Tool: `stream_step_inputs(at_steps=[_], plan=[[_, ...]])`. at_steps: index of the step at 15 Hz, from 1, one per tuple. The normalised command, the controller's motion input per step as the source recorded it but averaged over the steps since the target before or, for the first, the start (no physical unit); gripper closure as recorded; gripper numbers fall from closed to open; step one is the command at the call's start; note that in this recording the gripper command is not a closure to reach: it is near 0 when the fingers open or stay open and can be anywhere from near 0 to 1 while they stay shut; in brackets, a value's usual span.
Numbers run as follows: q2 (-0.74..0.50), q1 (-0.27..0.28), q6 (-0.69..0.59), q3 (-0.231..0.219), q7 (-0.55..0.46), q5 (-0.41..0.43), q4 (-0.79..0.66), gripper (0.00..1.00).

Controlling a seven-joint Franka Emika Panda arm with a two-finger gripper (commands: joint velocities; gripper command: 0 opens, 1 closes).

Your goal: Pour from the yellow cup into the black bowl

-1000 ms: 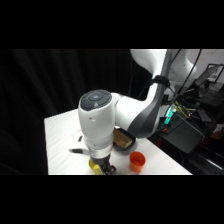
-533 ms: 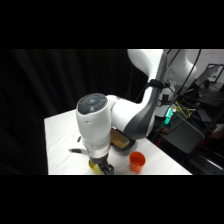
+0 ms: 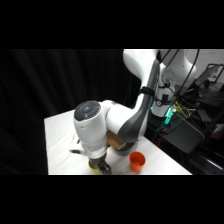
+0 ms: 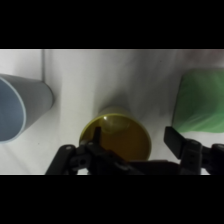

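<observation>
From above in the wrist view, the yellow cup (image 4: 120,142) stands upright on the white table, directly under my gripper (image 4: 136,139). The gripper is open. One finger (image 4: 97,136) shows over the cup's mouth and the other finger (image 4: 175,140) stands outside its rim, not touching it. In the side view my gripper (image 3: 103,168) hangs low at the table's front edge, with a sliver of the yellow cup (image 3: 93,170) beside it. The black bowl is mostly hidden behind the arm in the side view and out of the wrist view.
An orange cup (image 3: 137,161) stands to the right of the gripper. A pale blue-grey cup (image 4: 20,110) is close on the wrist view's left, and a green thing (image 4: 200,105) on its right. A brownish patch (image 3: 118,142) shows behind the wrist.
The wrist has shifted a little to the left and lower over the yellow cup. The orange cup has not moved.
</observation>
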Motion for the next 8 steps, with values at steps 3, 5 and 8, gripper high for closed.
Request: stream_step_inputs(at_steps=[3,5,8], plan=[[0.05,-0.022,-0.07,0.045,-0.07,0.108,0.16,1.0],[-0.02,-0.004,-0.08,0.022,-0.05,0.083,0.12,1.0],[-0.06,0.006,-0.06,0.0,-0.05,0.057,0.07,0.32]])
